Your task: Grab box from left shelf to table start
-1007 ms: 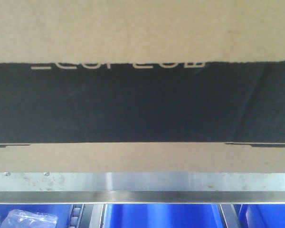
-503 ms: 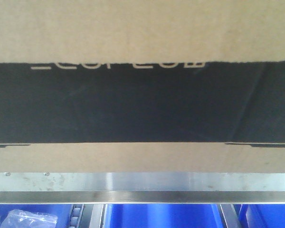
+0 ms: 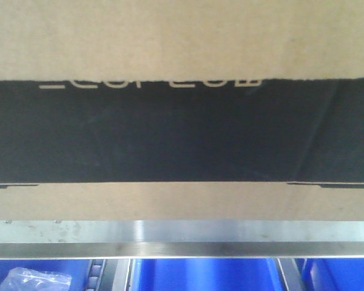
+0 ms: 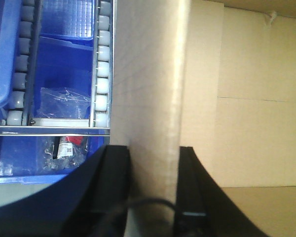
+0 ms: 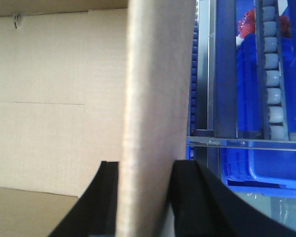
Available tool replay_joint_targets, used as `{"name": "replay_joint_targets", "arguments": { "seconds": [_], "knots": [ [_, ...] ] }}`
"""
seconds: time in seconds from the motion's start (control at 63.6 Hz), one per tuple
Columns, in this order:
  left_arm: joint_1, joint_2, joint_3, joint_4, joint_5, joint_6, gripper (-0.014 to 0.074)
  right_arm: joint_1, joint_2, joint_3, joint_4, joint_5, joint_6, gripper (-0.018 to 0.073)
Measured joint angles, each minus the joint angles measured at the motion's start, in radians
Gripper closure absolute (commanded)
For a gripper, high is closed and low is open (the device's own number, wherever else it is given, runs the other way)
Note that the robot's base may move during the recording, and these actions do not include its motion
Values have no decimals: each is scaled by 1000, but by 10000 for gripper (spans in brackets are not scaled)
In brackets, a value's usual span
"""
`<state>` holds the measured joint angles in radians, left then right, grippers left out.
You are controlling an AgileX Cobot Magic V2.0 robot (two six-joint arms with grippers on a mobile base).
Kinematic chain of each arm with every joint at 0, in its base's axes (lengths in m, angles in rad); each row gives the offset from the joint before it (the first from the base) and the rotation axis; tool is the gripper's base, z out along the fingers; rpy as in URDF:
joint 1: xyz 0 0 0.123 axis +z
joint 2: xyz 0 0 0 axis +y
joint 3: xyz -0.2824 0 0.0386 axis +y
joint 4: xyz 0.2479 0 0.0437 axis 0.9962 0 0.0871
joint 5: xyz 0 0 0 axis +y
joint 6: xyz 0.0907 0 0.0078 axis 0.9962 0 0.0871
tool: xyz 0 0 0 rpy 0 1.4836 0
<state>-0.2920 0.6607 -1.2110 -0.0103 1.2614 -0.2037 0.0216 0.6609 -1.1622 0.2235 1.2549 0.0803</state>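
- Since a second ago almost nothing has shifted in the front view. The box (image 3: 182, 36) fills the frame as before, and its black panel (image 3: 182, 130) and white lettering are in the same place.
- At the left, our left gripper (image 4: 153, 150) is clamped on the box's upright side wall. The wall runs from 6 to 12 o'clock between the jaws. One finger is on the shelf side and the other appears to be inside the carton. Rollers (image 4: 102, 64) and a plastic bag (image 4: 64, 98) lie at 9 to 10 o'clock.
- In the centre, the box is held up by both grippers at the left shelf (image 3: 182, 233), directly above the steel front rail at 6 o'clock. Blue bins (image 3: 200, 276) show beneath the rail. The table is out of view.
- At the right, our right gripper (image 5: 145, 165) mirrors the left, pinching the opposite wall. More rollers (image 5: 274, 74) lie at 2 o'clock.
- We judge that the carton is too wide for one jaw, so each arm pinches one wall. The coming carry will need both arms to move evenly, or a wall could bend or slip.
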Motion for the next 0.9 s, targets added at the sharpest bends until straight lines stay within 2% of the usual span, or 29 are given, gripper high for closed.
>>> {"name": "replay_joint_targets", "arguments": {
  "seconds": [0.897],
  "knots": [
    [0, 0, 0, 0, 0, 0, 608, 0, 0, 0, 0, 0, 0, 503]
  ]
}}
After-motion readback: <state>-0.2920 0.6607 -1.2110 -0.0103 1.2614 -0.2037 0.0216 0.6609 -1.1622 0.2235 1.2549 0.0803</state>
